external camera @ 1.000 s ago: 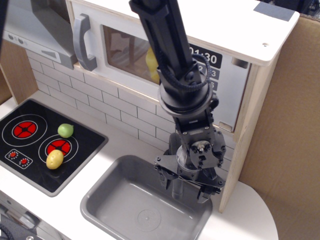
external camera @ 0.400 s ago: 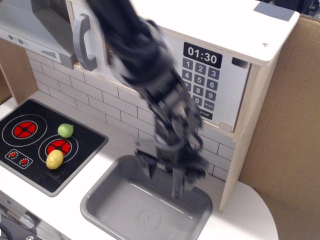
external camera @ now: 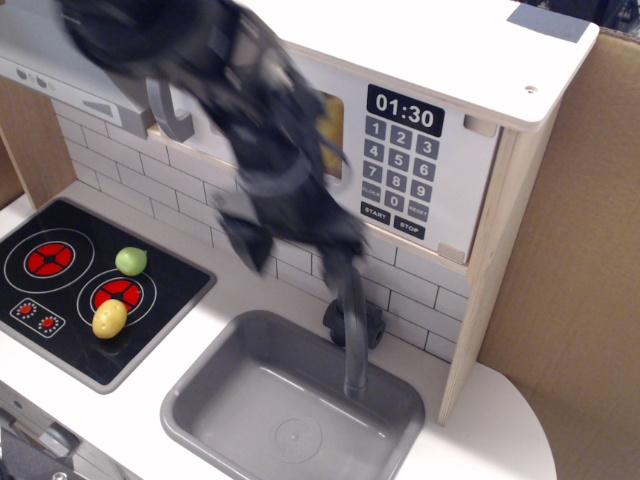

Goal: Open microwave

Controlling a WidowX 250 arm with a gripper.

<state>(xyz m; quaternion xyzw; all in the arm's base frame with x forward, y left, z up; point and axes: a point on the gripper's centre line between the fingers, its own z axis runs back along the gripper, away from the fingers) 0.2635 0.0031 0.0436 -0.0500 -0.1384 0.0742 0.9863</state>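
Up top sits one pale wood microwave (external camera: 440, 110) w/ white door, shut. One blurry black gripper (external camera: 285, 235) hangs in front (can't tell its jaws). Two small fruits (external camera: 120, 290) on stove.

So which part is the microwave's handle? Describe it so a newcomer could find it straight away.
Start at the microwave, the pale wood box above the tiled wall with a black 01:30 display and keypad. Follow its white door to the far left edge, beside the grey slanted hood. There the handle is a curved grey bar, partly hidden behind the blurred black arm, unlike the flat hood next to it.
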